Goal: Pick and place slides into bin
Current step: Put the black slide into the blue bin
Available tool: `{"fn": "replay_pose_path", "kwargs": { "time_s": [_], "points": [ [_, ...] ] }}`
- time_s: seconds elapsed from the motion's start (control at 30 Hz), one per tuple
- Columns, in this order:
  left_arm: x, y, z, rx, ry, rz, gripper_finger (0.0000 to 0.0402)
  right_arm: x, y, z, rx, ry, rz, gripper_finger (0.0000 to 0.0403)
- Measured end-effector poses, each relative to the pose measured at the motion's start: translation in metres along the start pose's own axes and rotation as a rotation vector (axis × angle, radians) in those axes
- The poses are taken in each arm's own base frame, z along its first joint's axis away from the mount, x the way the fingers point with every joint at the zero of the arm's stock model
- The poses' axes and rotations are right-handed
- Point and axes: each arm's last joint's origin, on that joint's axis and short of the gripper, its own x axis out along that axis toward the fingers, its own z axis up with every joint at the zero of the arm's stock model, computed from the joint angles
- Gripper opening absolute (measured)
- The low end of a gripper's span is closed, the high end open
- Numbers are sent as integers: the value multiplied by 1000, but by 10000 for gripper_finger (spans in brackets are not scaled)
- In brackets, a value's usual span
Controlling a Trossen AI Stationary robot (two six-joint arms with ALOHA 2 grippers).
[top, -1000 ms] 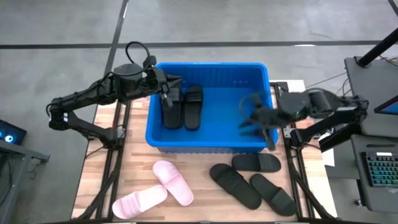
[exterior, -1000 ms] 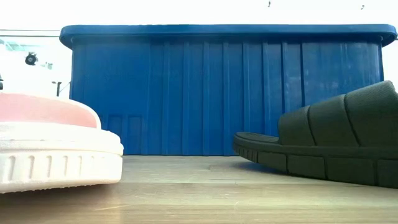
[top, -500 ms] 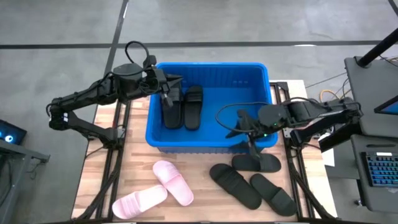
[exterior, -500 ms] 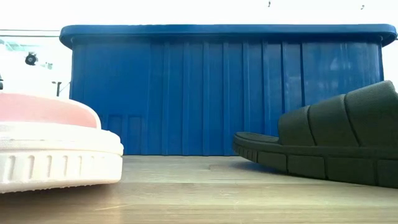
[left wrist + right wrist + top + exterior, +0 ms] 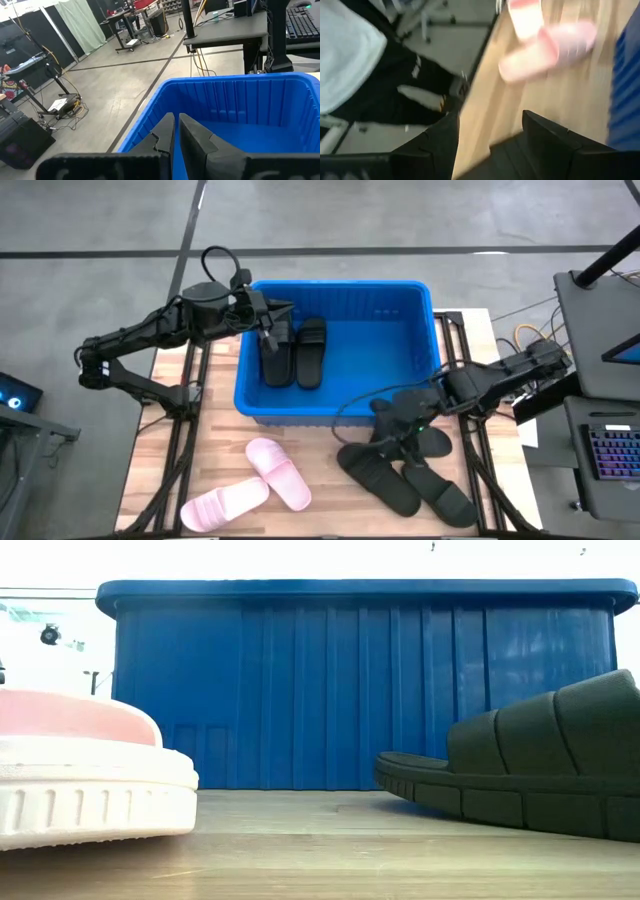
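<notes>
Slides (image 5: 405, 470) lie beside the bin (image 5: 335, 412) rim; right hand (image 5: 392, 432) wide above them.

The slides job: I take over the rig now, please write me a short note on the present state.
Left tool: shut, empty, above the bin's left side, beside the two black slides inside.
Right tool: open, empty, high over the three black slides on the table in front of the bin.
Two pink slides lie on the table, front left.
Done: two black slides in the bin.
Left: three black, two pink.
</notes>
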Motion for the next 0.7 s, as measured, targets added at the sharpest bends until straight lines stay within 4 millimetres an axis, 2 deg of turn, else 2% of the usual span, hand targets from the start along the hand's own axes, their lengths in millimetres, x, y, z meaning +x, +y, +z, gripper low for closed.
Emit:
{"fn": "replay_pose_path", "kwargs": {
  "time_s": [0.2, 0.33, 0.57, 0.7],
  "points": [
    [0, 0, 0, 1, 2, -1, 11, 19, 1, -24, 205, 271, -21, 204],
    [0, 0, 0, 1, 3, -1, 11, 36, 3, -33, 177, 381, -14, 203],
    [0, 0, 0, 1, 2, 0, 11, 54, 19, -40, 58, 432, 13, 203],
    [0, 0, 0, 1, 2, 0, 11, 60, 19, -47, 72, 474, -62, 209]
  ]
}}
